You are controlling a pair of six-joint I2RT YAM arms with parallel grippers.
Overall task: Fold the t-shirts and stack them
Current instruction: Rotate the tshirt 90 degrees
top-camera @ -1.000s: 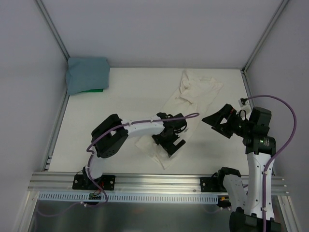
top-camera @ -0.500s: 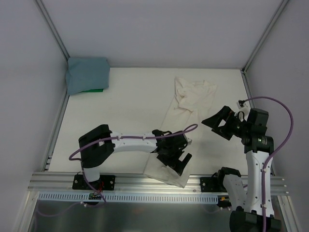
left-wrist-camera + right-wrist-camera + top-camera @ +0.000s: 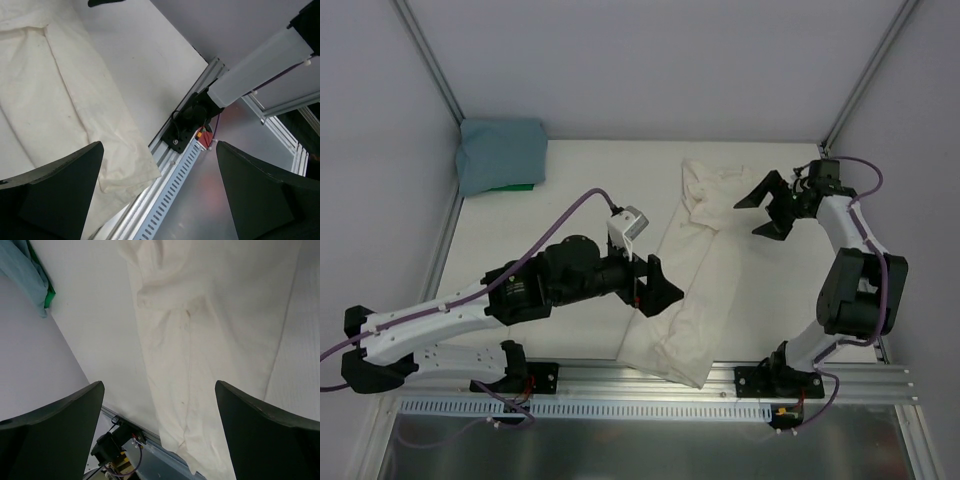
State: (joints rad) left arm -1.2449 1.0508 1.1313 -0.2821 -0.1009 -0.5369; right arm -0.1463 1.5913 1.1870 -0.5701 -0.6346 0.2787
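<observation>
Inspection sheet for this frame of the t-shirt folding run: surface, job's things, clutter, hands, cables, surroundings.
Surface: white table, no stains seen.
Job's things: cream t-shirt lies as a long strip, bunched at its far end, near corner reaching the rail. The teal t-shirt sits folded in the far-left corner. Not stacked yet.
Clutter: green thing peeks out under the teal t-shirt; what it is cannot be told.
Hands: left hand open and empty, at the strip's left edge. The right hand is open and empty, by the bunched end.
Cables: purple cable on the left arm, another on the right; neither lies on cloth.
Surroundings: grey walls, metal frame posts.
</observation>
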